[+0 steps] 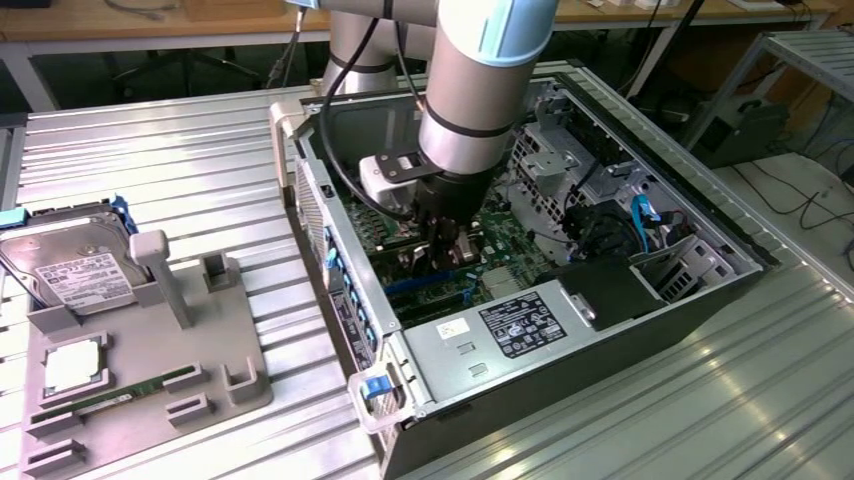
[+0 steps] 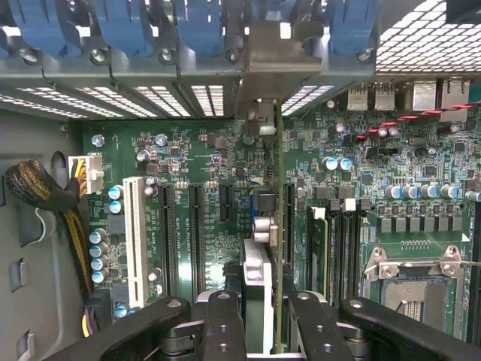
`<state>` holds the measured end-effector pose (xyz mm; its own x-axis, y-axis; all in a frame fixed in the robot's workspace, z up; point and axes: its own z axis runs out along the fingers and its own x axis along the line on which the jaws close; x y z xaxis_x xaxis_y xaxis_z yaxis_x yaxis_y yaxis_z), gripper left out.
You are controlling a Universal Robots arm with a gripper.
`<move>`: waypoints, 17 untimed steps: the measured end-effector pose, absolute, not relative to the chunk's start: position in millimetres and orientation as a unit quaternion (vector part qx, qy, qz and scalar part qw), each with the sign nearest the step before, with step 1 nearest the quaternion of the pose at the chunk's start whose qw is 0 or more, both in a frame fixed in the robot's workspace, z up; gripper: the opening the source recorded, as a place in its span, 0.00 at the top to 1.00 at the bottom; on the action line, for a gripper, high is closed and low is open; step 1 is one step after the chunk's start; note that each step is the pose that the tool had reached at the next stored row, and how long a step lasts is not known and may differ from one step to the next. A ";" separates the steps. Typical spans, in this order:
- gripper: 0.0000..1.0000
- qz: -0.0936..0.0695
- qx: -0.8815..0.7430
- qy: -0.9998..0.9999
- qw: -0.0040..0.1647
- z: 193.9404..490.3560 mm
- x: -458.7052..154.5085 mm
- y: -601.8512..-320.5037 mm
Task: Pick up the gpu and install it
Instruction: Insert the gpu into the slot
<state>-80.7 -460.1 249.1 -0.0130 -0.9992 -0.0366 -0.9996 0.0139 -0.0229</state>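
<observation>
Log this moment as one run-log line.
gripper: shut on gpu | gpu: edge-on, upright over motherboard slots | location: inside computer case

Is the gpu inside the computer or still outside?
Inside. The gpu stands on edge over the motherboard, held by the gripper.

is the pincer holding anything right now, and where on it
Yes: the pincer grips the thin green circuit-board gpu card edge-on by its top edge, standing upright over the green motherboard inside the open computer case.
</observation>
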 end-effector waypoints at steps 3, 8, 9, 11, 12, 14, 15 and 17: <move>0.72 0.005 -0.702 0.712 0.021 248.5 -82.6 -459.9; 0.72 0.005 -0.702 0.712 0.021 248.0 -82.8 -459.6; 0.72 0.005 -0.702 0.712 0.021 248.0 -82.8 -459.6; 0.72 0.005 -0.702 0.712 0.021 248.0 -82.8 -459.6; 0.72 0.005 -0.702 0.712 0.021 248.0 -82.8 -459.6; 0.72 0.005 -0.702 0.712 0.021 247.9 -82.8 -459.6; 0.72 0.005 -0.702 0.712 0.021 247.9 -82.8 -459.6; 0.72 0.005 -0.702 0.712 0.021 247.4 -82.8 -459.6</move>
